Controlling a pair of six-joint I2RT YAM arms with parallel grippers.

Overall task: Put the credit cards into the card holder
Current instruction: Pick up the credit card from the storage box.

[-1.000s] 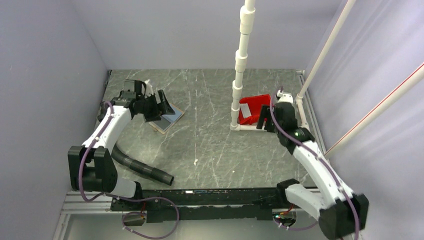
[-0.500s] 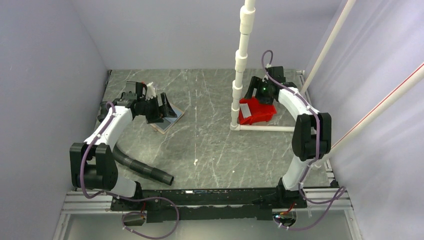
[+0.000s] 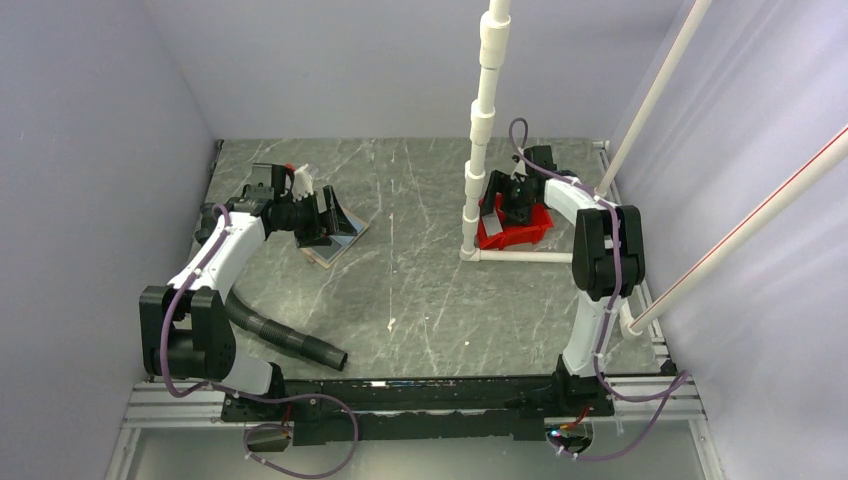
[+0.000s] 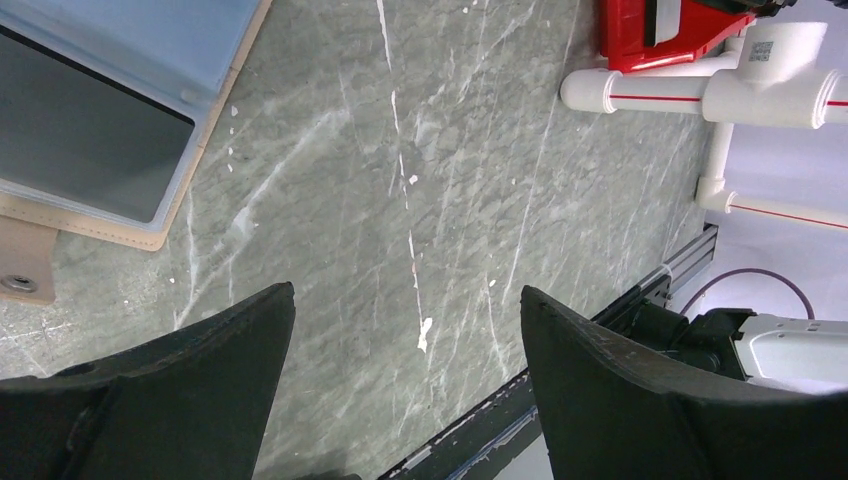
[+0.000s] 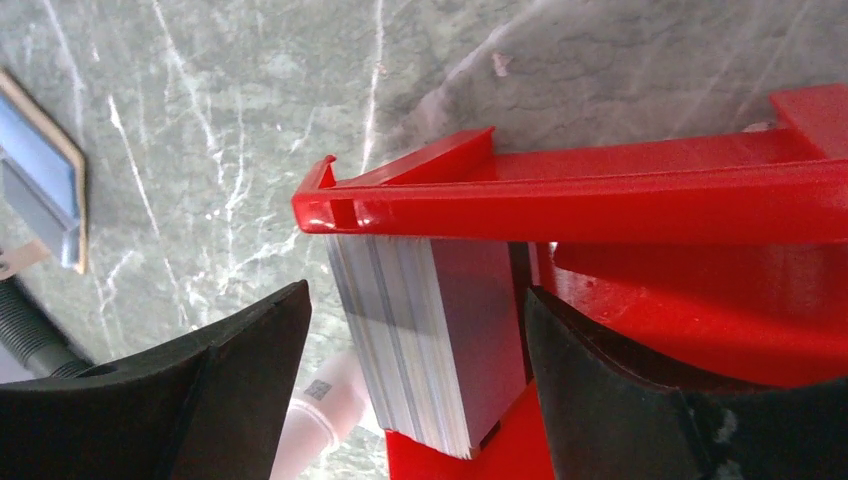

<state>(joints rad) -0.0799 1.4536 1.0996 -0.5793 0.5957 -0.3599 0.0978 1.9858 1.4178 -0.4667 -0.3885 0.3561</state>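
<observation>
Right gripper [image 5: 415, 300] reached one card stack [image 5: 430, 340], apart, left gripper [image 4: 405, 300] apart, one wallet [image 4: 90, 150]

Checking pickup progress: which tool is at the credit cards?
The right tool, open over the credit cards stacked in the red tray; the left tool is open near the card holder instead.

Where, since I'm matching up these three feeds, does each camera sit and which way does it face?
Top external: fixed above and behind the arms, looking down on the table; both arms show, left tool by the card holder, right tool over the red tray.
Left wrist: on the left arm, facing down across the table; its two black fingers fill the bottom.
Right wrist: on the right arm, facing the credit cards stacked in the tray; its fingers flank them.
Shared: all three show card holder and tray.
</observation>
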